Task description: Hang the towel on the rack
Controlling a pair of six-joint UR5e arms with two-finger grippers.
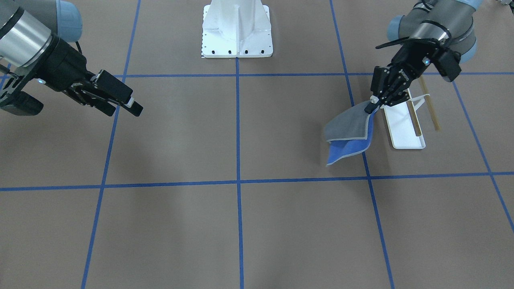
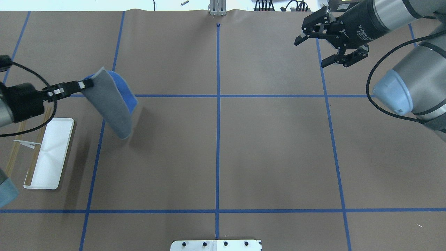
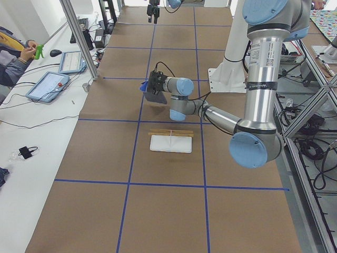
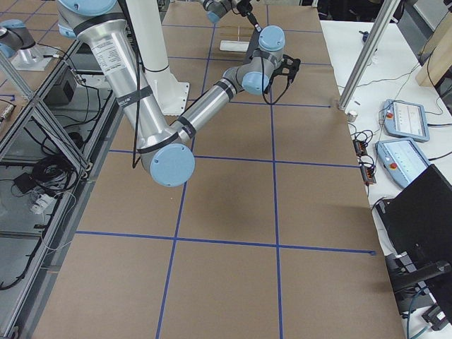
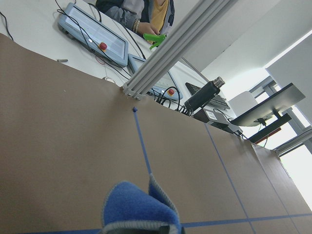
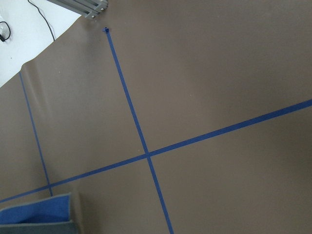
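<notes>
My left gripper point(image 2: 82, 85) is shut on one corner of the towel point(image 2: 109, 104), which hangs from it with the dark grey side outward and the bright blue side behind. In the front-facing view the gripper point(image 1: 372, 105) holds the towel point(image 1: 347, 130) just beside the rack point(image 1: 403, 130), off the near end of its white base. The rack's two wooden rods point(image 1: 429, 105) run along the base on a white bracket, bare. The rack also shows in the overhead view point(image 2: 52, 153). My right gripper point(image 2: 310, 53) is open and empty, far across the table point(image 1: 126, 109).
The large white bolted pedestal point(image 1: 237, 28) stands at the robot's side of the table, in the middle. Blue tape lines cross the brown table surface point(image 2: 216, 139). An operator and tablets point(image 3: 50, 84) are on a side bench beyond the table's far edge.
</notes>
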